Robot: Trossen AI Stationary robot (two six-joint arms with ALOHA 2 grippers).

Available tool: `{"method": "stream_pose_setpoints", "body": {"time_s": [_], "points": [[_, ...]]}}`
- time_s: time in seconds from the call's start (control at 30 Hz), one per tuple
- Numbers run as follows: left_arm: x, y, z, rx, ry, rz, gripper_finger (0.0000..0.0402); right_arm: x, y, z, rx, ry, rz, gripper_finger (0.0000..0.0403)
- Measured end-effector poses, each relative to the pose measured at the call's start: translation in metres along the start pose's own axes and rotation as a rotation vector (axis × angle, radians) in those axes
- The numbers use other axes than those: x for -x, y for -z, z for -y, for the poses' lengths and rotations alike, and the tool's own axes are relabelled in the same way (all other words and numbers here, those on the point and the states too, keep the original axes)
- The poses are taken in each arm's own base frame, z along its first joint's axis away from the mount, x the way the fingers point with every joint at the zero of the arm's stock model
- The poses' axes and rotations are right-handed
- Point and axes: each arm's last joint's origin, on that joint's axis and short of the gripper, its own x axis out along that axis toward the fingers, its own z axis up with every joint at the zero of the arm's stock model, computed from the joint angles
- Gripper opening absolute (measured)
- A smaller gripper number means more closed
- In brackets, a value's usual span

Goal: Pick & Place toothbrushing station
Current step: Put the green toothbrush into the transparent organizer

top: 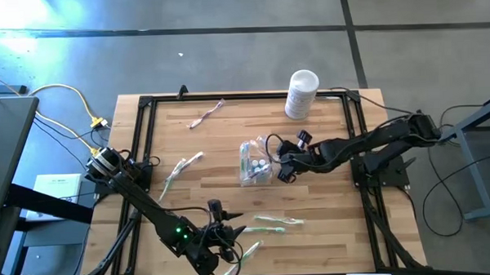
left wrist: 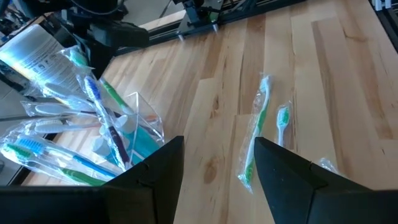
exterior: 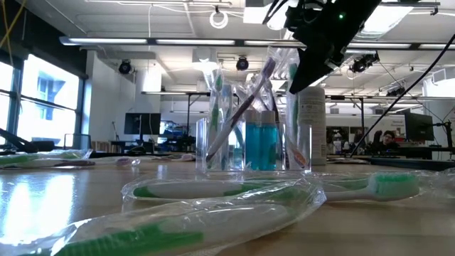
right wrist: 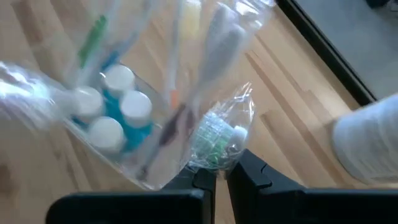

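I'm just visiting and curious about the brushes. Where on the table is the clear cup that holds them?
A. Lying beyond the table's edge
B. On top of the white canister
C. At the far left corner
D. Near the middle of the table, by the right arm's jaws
D: in the high view the clear cup stands near the middle of the table, with the right gripper right beside it; the white canister stands apart.

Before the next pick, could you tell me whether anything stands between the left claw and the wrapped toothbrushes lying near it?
Nothing visible does. The left claw is open over bare wood at the table's near edge, with two wrapped green toothbrushes just beyond it. The clear cup, where the right claw pinches a wrapped toothbrush, stands farther off.
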Motion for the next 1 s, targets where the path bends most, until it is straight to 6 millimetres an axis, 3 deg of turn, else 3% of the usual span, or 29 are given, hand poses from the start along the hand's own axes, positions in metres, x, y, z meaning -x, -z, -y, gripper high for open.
{"method": "stream_pose_setpoints", "body": {"time_s": [0.27, 0.67, 0.8, 1.0], "points": [[0.000, 0.001, 0.000, -0.005, 0.006, -0.006, 0.0187, -0.007, -0.001, -0.003, 0.022, -0.001, 0.001, 0.0028], [0.000, 0.001, 0.000, -0.007, 0.006, -0.007, 0.0187, -0.005, 0.002, -0.005, 0.033, -0.052, -0.027, 0.0130], [0.000, 0.001, 0.000, -0.006, 0.006, -0.007, 0.0187, 0.004, -0.002, 0.000, 0.013, -0.067, 0.005, 0.0151], [0.000, 0.001, 0.000, -0.007, 0.005, -0.006, 0.0187, 0.023, -0.008, 0.011, -0.004, -0.101, 0.067, 0.0151]]}}
